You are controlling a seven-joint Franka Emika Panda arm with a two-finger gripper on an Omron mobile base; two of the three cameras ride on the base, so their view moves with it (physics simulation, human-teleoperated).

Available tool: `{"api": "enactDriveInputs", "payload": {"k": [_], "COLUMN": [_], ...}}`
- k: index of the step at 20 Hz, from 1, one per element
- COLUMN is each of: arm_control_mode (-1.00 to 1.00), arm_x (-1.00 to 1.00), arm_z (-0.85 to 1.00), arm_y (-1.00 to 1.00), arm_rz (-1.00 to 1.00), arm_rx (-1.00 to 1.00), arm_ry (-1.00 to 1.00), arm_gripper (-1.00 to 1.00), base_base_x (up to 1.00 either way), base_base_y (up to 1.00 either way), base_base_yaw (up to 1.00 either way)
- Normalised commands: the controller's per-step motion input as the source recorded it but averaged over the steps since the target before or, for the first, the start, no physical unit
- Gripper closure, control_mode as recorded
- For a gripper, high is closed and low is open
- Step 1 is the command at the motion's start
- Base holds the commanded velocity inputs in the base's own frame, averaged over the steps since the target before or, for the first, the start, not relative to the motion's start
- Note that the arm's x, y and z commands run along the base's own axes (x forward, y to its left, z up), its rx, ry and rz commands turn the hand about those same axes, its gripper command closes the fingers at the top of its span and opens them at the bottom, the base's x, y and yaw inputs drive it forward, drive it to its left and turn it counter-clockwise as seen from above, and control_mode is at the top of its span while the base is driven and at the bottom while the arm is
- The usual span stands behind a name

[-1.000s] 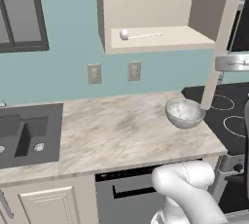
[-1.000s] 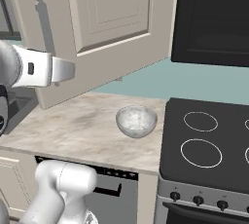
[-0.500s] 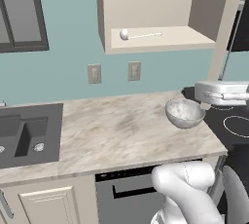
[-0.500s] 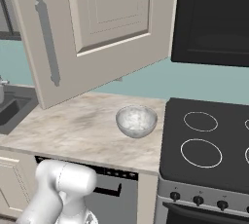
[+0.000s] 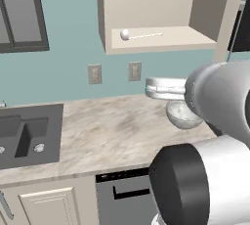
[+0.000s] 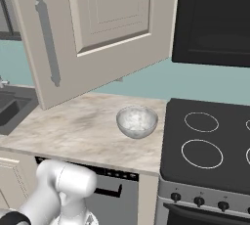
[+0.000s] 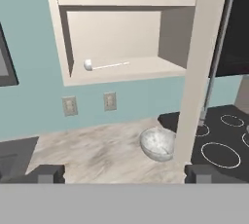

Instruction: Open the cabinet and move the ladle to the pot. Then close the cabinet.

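Your ladle (image 7: pixel 104 65) lies on the bottom shelf of the open cabinet (image 7: pixel 121 74), scoop to the left. Aim for the thin handle, coming in level above the bowl (image 7: pixel 157 143). Your gripper (image 7: pixel 124 173) is spread wide, holding nothing. Avoid the door (image 7: pixel 203 67) on the right.

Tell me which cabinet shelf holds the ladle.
The bottom shelf of the open cabinet: the ladle lies there on its side, scoop leftward. The shelf above looks bare.

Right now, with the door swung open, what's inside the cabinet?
On the lower shelf of the cabinet lies the ladle, scoop toward the left wall, nothing else beside it. The upper shelf looks bare, though its top is cut off. The door covers the cabinet's right edge.
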Motion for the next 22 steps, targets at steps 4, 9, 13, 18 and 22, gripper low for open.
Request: {"api": "enactDriveInputs", "payload": {"k": [4, 9, 13, 18, 22], "arm_control_mode": [-1.00, -1.00, -1.00, -1.00, -1.00], "arm_x": [0.84, 0.83, 0.75, 0.57, 0.36], "arm_z": [-0.10, -0.21, -0.23, -0.11, -0.01], "arm_y": [0.25, 0.06, 0.00, 0.00, -0.13], "arm_rz": [-0.09, -0.11, -0.15, -0.17, -0.19], "arm_rx": [0.00, -0.02, -0.05, -0.08, -0.09], "arm_ry": [0.00, -0.01, -0.02, -0.05, -0.05], "arm_gripper": [-1.00, -1.00, -1.00, -1.00, -1.00], "base_base_x": [0.00, 0.00, 0.00, 0.00, 0.00], "base_base_y": [0.00, 0.00, 0.00, 0.00, 0.00], "base_base_yaw": [0.00, 0.00, 0.00, 0.00, 0.00]}}
